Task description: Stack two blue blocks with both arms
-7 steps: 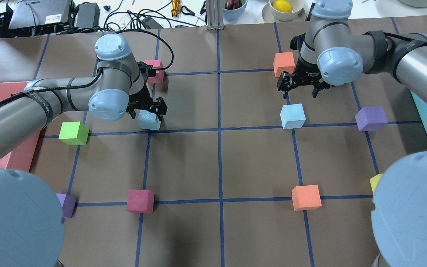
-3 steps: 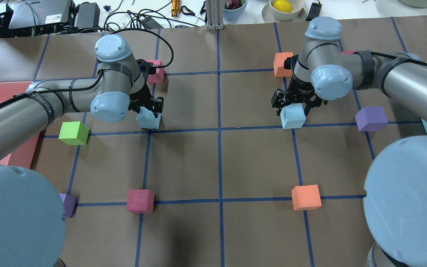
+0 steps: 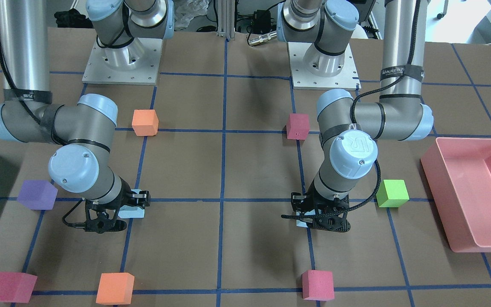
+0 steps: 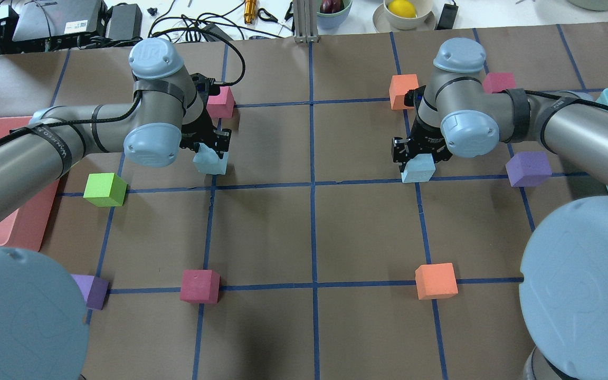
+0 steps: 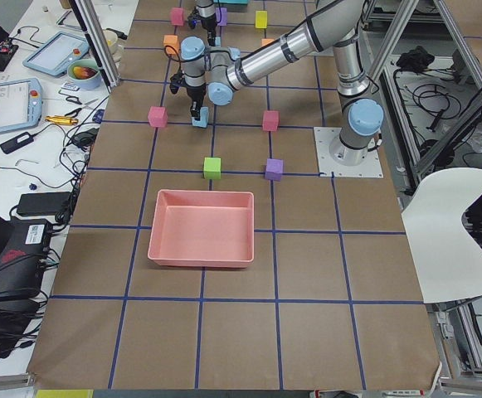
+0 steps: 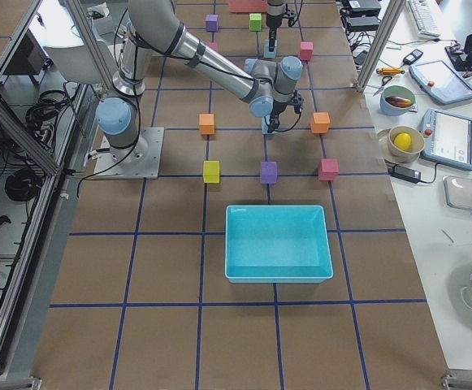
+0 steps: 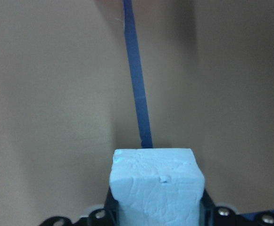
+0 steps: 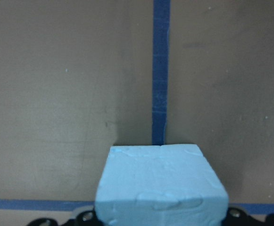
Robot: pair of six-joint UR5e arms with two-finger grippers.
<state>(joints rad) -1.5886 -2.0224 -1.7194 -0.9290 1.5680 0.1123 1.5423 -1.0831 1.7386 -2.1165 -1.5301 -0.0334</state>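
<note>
**Clerk:** Entry one, left gripper (image 4: 213, 150)?

**Keeper:** Clamped on the first blue block (image 4: 210, 165). The block sits squarely between its fingers. A magenta cube (image 4: 220, 102) lies near, beyond the wrist, and a green cube (image 4: 104, 189) lies apart on the arm's side.

**Clerk:** Entry two, right gripper (image 4: 415, 155)?

**Keeper:** It is low over the second blue block (image 4: 419, 171), with one finger at each side. The block rests on the paper. I cannot tell whether the fingers press it. An orange cube (image 4: 403, 91) lies near, beyond the wrist, and a purple cube (image 4: 528, 169) lies apart on the arm's side.

teal box (image 6: 278, 244) centre, R arm (image 6: 213, 65) extended
</note>
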